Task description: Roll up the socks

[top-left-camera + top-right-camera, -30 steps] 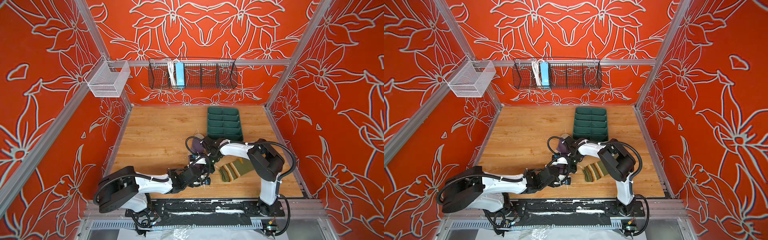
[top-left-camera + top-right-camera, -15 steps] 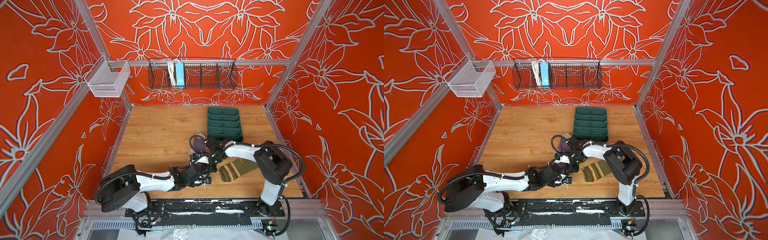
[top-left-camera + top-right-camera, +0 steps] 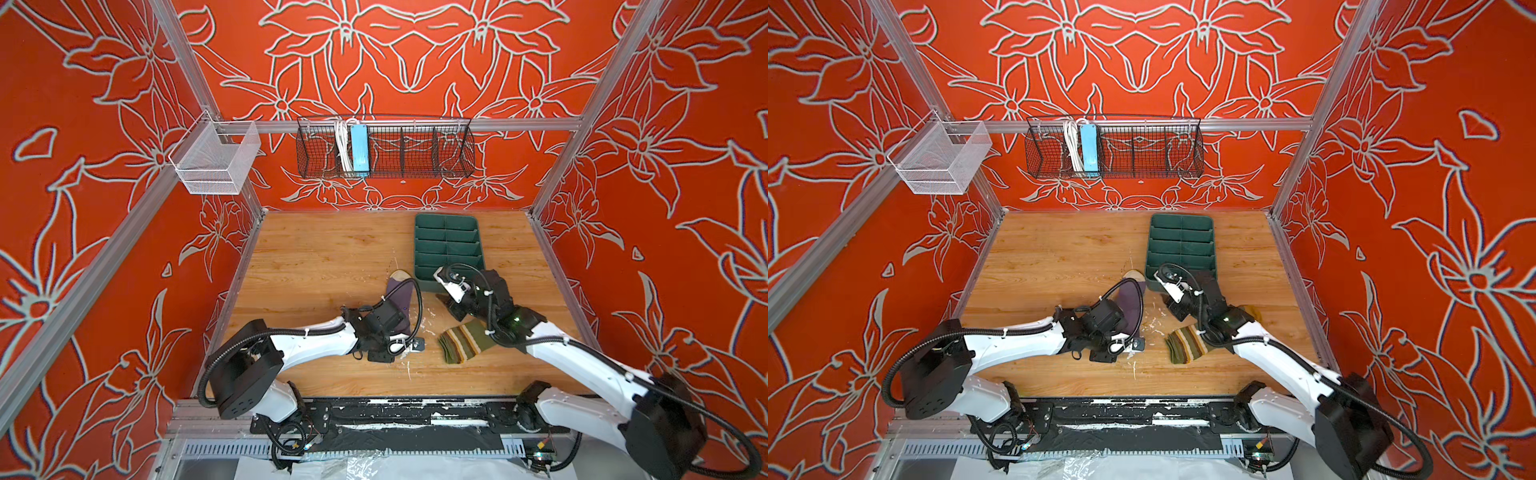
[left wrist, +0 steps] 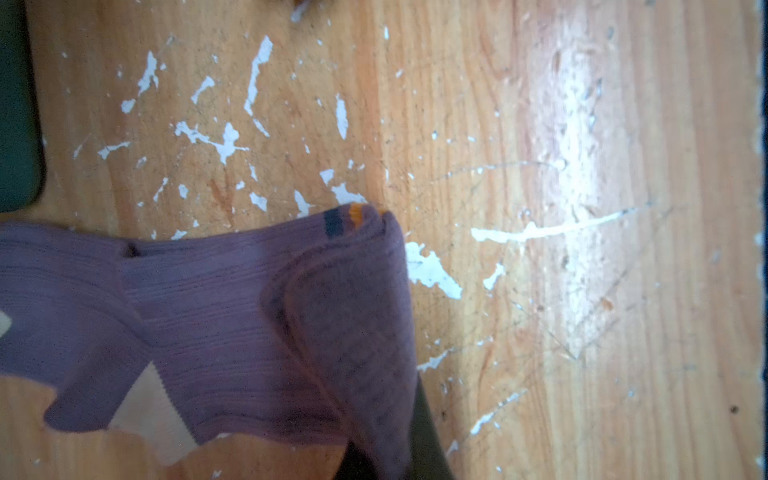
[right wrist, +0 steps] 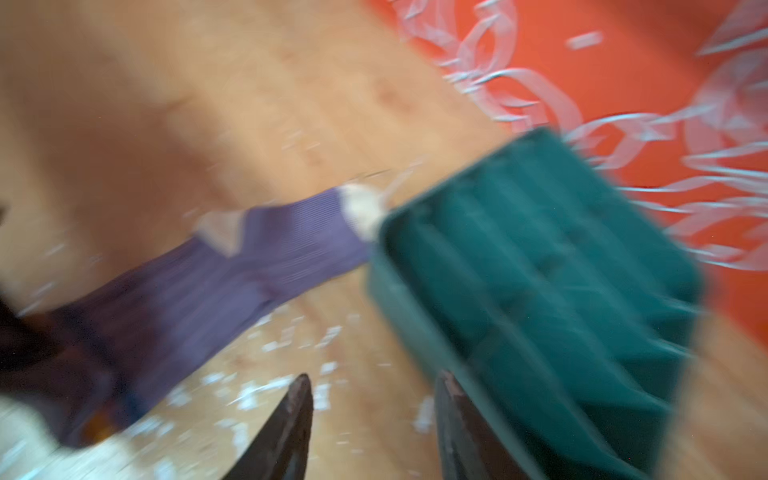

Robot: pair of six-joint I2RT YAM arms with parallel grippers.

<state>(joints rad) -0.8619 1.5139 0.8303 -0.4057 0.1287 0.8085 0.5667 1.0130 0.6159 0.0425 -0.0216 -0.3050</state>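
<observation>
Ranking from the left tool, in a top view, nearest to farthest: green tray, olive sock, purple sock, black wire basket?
1. purple sock, gripped by the left tool.
2. olive sock, just to the tool's right.
3. green tray, farther back on the table.
4. black wire basket, up on the back wall.

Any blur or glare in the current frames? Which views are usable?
Right wrist view: strong motion blur smears the dark green divided plastic tray and purple fabric sock. Left wrist view: mostly sharp, white glare on the wooden tabletop. Both top views: sharp, evenly lit.
</observation>
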